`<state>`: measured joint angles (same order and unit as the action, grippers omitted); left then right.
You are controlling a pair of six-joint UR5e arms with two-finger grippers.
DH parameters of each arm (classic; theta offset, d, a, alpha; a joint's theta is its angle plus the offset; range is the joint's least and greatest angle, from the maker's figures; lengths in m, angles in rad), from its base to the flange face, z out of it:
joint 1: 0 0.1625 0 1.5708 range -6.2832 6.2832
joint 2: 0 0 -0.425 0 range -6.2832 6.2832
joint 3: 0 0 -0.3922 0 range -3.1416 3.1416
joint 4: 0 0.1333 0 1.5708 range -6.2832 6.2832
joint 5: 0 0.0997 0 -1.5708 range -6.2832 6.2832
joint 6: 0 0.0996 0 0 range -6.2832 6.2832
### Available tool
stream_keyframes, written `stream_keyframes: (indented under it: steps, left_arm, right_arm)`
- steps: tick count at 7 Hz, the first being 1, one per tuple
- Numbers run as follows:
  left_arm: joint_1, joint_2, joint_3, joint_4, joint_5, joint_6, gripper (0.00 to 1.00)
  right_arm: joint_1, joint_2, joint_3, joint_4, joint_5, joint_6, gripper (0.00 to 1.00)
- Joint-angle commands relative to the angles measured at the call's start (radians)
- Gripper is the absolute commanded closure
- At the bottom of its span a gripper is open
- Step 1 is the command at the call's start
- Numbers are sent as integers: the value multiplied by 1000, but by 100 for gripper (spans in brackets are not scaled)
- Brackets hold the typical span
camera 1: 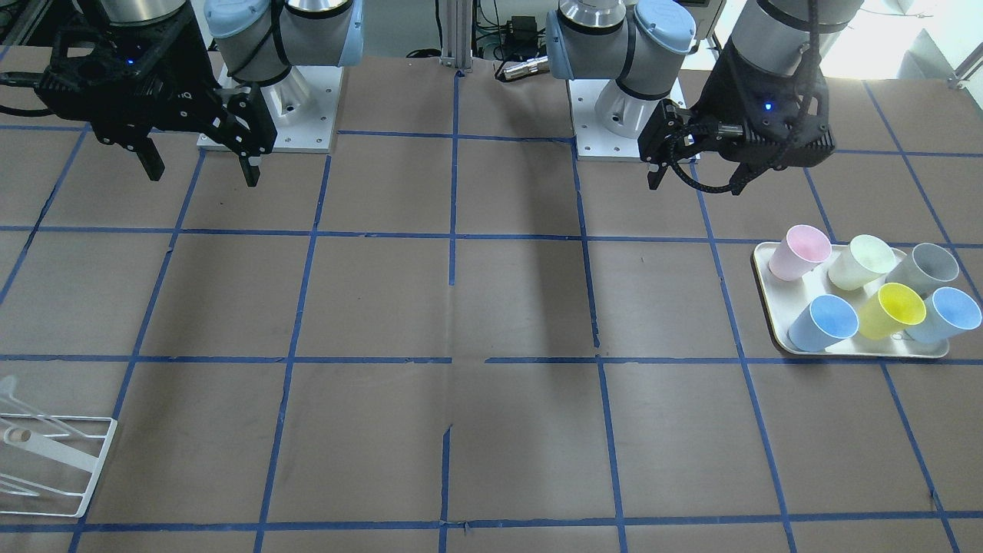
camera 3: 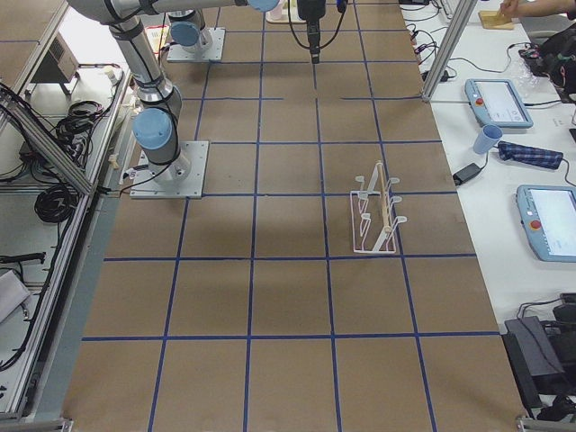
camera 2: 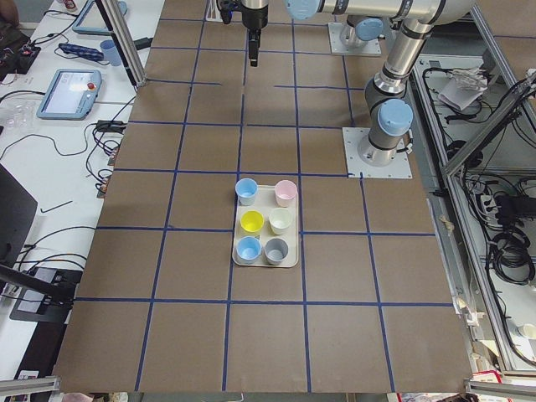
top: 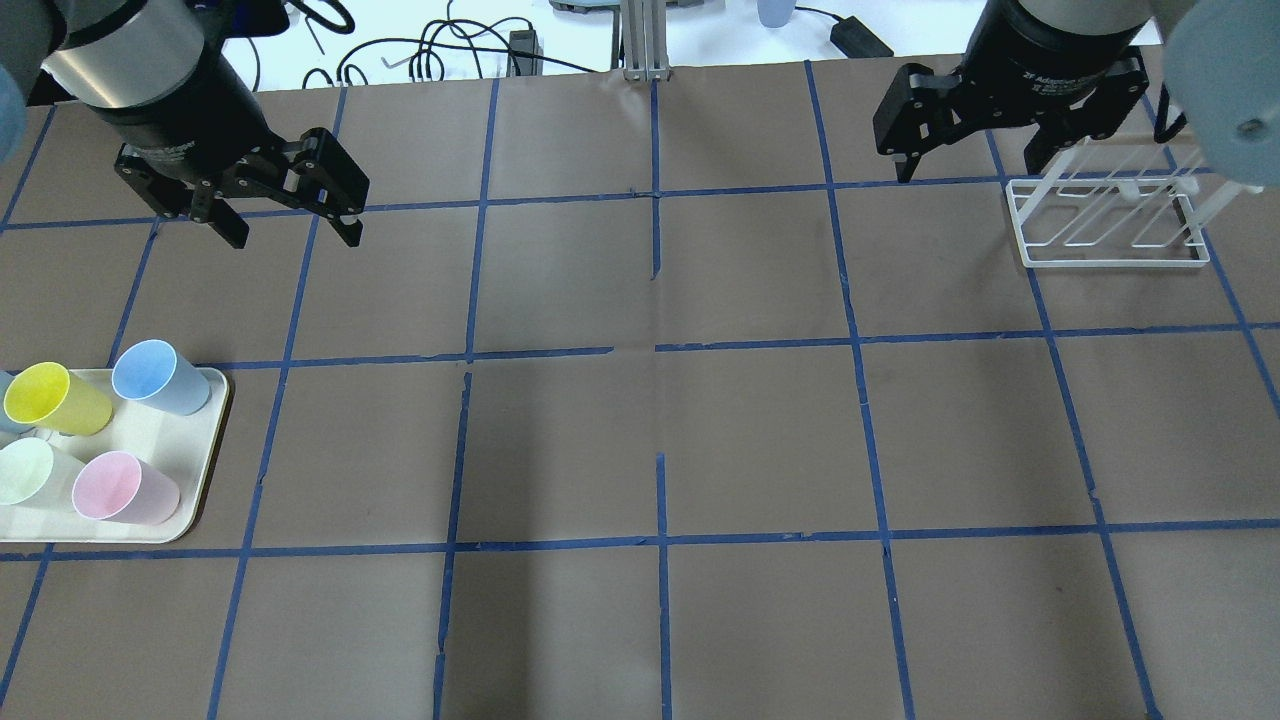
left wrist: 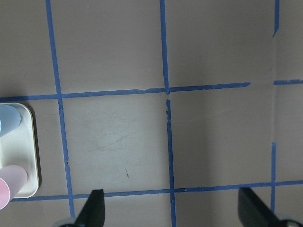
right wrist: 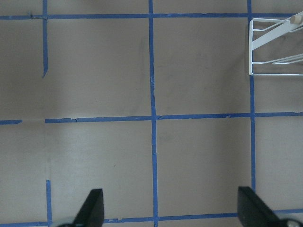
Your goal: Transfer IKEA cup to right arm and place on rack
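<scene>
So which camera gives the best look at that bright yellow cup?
The front-facing view: the yellow cup is large and clear, between two blue cups on the tray. Overhead shows it at the frame's edge; the left side view shows it small; the other views miss it.

- I see the counter [top: 660, 420] covered in brown paper, with blue tape [top: 655, 345] marking it into large squares; some tape lines break at the paper seam down the middle.
- A cream rectangular tray [top: 205, 470] with rounded corners lies flat near the counter's left end, across a tape line.
- A white wire rack [camera 3: 378, 214] stands at the right end, on the side far from the robot, well apart from the tray.
- Two pale metal base plates, the right arm's [camera 1: 315, 130] and the left arm's [camera 1: 595, 142], sit bolted along the robot's edge.
</scene>
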<state>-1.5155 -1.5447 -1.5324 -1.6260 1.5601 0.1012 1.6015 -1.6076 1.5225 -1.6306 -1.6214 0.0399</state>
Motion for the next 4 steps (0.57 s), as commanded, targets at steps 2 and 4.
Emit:
stream_keyframes:
  steps: [2, 4]
  left_arm:
    - [0, -2, 2, 0, 2, -2, 0]
    - [1, -2, 3, 0, 2, -12, 0]
  right_arm:
    - [0, 0, 1, 0, 0, 0, 0]
    - [0, 0, 1, 2, 0, 0, 0]
